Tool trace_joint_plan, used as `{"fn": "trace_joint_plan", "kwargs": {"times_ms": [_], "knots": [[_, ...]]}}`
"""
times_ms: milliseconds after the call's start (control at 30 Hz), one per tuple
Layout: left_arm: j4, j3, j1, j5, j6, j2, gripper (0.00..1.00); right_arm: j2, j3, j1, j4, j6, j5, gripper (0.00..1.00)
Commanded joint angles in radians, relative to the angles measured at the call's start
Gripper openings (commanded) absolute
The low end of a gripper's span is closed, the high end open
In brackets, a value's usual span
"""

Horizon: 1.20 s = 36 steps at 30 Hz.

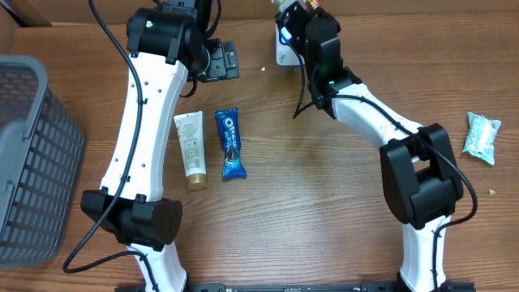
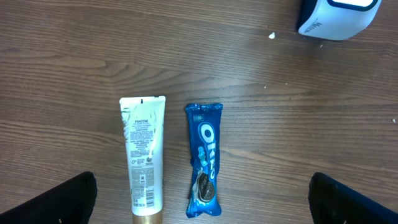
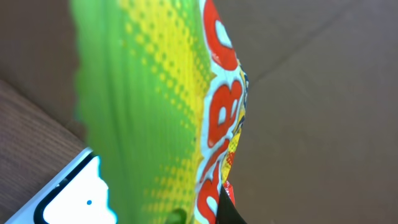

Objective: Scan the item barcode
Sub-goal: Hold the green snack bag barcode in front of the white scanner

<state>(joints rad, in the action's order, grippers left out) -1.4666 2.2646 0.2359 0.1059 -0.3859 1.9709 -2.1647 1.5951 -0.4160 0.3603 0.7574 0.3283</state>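
The right hand (image 1: pixel 293 15) is clamped shut on a packet (image 3: pixel 149 93) by the scanner (image 3: pixel 62 199). It is probably light, crinkly, slippery film, best pinched at its seam. The left hand (image 1: pixel 217 61) gapes empty.

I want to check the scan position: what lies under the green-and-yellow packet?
One corner of the white scanner shows below the packet, at lower left; the packet covers the rest of it. No barcode is visible on the packet.

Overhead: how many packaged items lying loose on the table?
3: Pantene tube left of centre, Oreo pack beside it, pale green packet at the right edge. Right hand holds a green-yellow packet; more may be hidden.
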Motion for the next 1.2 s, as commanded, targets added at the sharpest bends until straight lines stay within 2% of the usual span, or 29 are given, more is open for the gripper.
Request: {"fn": "trace_joint_plan", "kwargs": {"times_ms": [0,100,267,933,1067,1167], "knots": [[0.001,0.0,0.006,0.001,0.015,0.004,1.0,-0.043,0.023,-0.003,0.059,0.134,-0.039,0.04],[0.002,0.0,0.006,0.001,0.015,0.004,1.0,-0.071,0.023,-0.003,0.111,0.195,-0.066,0.04],[0.001,0.0,0.006,0.001,0.015,0.004,1.0,-0.087,0.023,-0.003,0.177,0.193,-0.095,0.04],[0.002,0.0,0.006,0.001,0.015,0.004,1.0,-0.088,0.023,-0.002,0.23,0.194,-0.113,0.04],[0.002,0.0,0.006,0.001,0.015,0.004,1.0,-0.081,0.023,-0.006,0.32,0.193,-0.09,0.04],[0.002,0.0,0.006,0.001,0.015,0.004,1.0,-0.029,0.023,-0.01,0.284,0.189,-0.07,0.04]]}}
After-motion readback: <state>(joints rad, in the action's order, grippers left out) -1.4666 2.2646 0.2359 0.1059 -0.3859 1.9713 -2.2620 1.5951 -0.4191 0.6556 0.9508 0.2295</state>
